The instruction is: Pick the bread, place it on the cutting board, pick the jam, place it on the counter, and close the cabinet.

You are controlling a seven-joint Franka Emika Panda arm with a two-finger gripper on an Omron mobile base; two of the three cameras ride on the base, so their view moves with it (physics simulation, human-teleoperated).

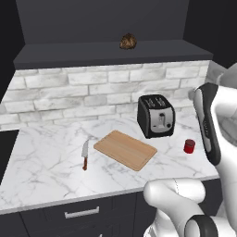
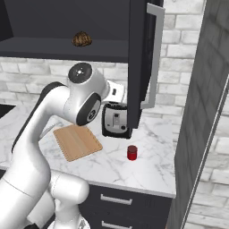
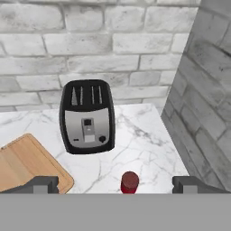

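Gripper (image 3: 115, 184) fingers spread wide, holding nothing. Small red cylindrical jam jar (image 3: 129, 182) on white marble counter (image 3: 144, 144), at 5 o'clock from black toaster (image 3: 87, 116). Lumpy dark-brown bread (image 1: 128, 41) on open dark cabinet's shelf (image 1: 111, 53).

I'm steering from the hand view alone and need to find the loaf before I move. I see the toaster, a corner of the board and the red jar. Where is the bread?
Observer: The bread sits on the shelf of the open cabinet, above the counter.
Operator: Is the cabinet door in my way?
Observer: The door stands swung open, right of the bread in the right base view, in front of the toaster.
Operator: Anything else near the board?
Observer: A red-handled knife lies just left of the cutting board, apart from it.
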